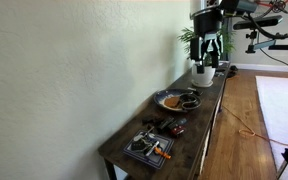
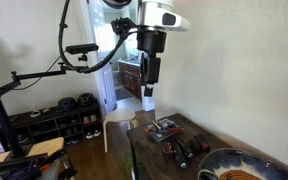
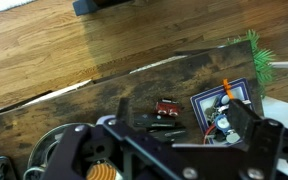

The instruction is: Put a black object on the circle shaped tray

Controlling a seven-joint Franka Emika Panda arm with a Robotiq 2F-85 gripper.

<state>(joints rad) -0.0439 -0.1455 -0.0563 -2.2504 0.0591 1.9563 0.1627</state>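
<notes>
- A pale textured wall runs behind the scene. A wooden floor and a light rug lie in front, and an exterior view alone shows a doorway and a shoe rack.
- The long dark wooden surface stands along the wall.
- The arm reaches down over the surface.
- A green plant in a white pot sits at the far end, behind the fingers. In the wrist view a leaf crosses the right side.
- The circle shaped tray lies mid-surface, near the pot, already carrying items I cannot make out. Its rim shows low in an exterior view.
- The square tray lies at the near end, holding small items.
- Small black objects lie between the two trays, on the bare surface.
- The fingers hang high above everything, spread wide in the wrist view, with nothing between them.
</notes>
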